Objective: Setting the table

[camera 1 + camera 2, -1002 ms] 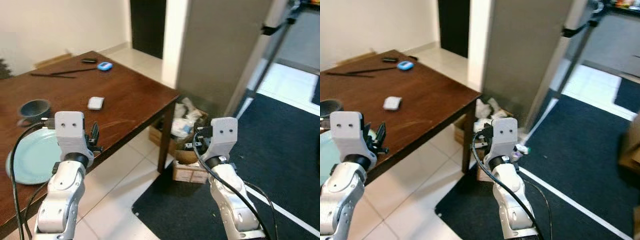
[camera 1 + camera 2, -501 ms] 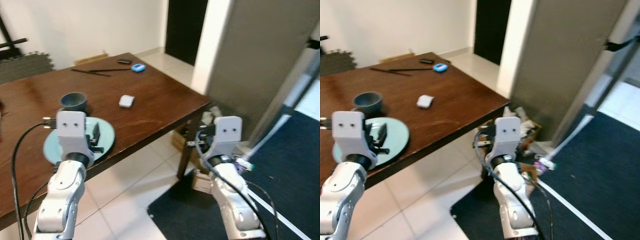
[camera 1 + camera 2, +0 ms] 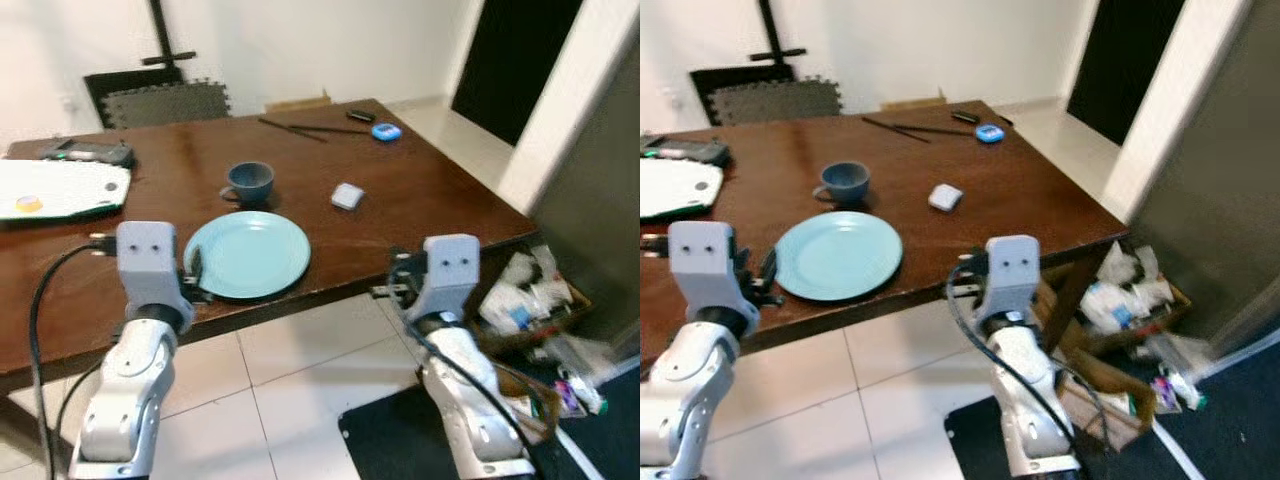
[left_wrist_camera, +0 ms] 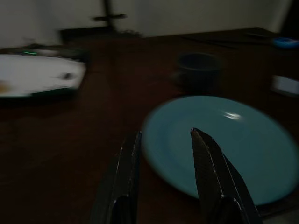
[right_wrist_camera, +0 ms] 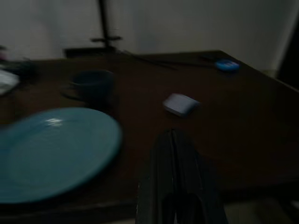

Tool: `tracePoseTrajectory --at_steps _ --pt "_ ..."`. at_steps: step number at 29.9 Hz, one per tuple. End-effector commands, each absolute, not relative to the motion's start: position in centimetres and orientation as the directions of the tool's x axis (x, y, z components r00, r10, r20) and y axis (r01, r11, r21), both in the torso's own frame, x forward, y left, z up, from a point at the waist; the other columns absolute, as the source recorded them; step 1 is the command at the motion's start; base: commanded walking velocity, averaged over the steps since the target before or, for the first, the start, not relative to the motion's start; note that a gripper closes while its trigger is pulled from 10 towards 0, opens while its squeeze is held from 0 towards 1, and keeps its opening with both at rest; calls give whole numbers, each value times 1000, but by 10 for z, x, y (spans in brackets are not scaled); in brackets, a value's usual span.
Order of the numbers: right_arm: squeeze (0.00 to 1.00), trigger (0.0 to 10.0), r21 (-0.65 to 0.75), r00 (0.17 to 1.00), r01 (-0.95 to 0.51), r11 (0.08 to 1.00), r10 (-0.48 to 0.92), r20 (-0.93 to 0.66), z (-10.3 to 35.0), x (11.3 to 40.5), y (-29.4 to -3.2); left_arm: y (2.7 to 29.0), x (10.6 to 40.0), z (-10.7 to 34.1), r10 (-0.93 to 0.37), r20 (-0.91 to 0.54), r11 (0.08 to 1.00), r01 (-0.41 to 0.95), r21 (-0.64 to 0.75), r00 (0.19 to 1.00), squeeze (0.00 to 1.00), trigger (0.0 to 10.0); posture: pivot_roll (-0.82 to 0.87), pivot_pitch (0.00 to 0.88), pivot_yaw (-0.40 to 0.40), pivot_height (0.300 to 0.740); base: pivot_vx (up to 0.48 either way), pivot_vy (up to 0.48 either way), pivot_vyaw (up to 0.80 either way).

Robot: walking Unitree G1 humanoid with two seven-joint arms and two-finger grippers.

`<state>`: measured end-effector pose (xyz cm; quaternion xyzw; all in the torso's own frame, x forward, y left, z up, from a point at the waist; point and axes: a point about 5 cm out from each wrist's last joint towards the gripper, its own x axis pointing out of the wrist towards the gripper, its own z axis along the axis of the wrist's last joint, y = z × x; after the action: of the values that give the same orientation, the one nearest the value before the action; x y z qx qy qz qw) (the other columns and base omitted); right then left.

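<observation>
The robot stood at the near edge of the brown table (image 3: 420, 195), both arms raised in front of it. The left gripper (image 4: 163, 154) held its 2 black fingers spread with nothing between them, their tips just short of the near rim of the light blue plate (image 3: 247, 254), which lay flat straight ahead of them. Beyond the plate from that claw stood the dark blue cup (image 3: 247, 181), and off to its outer side a white tray (image 3: 60, 187) sat well apart.

The right gripper (image 5: 174, 154) had its 2 fingers pressed together, empty, hovering at the table edge. From it, the plate lay ahead and toward the left gripper's side, the small white object (image 5: 181, 103) straight ahead, and the chopsticks (image 3: 292, 127) and a blue round item (image 3: 386, 131) far ahead near the back edge.

The step in hand looked like approaching the plate for a grasp. To do it well, the left claw would need to come in low, 1 finger over the rim and 1 under it, since the plate lies flat. Steadying the body first would help, as the wrist views were blurred. The cup stood close behind the plate, so a push forward could knock it.
</observation>
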<state>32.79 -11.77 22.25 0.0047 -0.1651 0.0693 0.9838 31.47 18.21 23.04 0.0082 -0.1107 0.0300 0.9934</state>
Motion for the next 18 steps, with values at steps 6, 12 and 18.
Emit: tracePoseTrajectory --at_steps 6,12,18 --pt "0 10000 -15 943 -136 991 135 303 216 327 -119 181 310 222 59 190 998 -62 10 980 0 10000 45 118 9 740 0 0 771" --pt "0 10000 -12 940 -143 990 140 310 217 325 -118 185 302 214 77 165 997 -79 5 983 0 10000 48 118 10 740 0 0 768" --pt "0 10000 20 915 -210 978 189 358 226 321 -110 198 298 213 137 183 991 -136 -14 974 0 10000 43 118 14 740 0 0 127"
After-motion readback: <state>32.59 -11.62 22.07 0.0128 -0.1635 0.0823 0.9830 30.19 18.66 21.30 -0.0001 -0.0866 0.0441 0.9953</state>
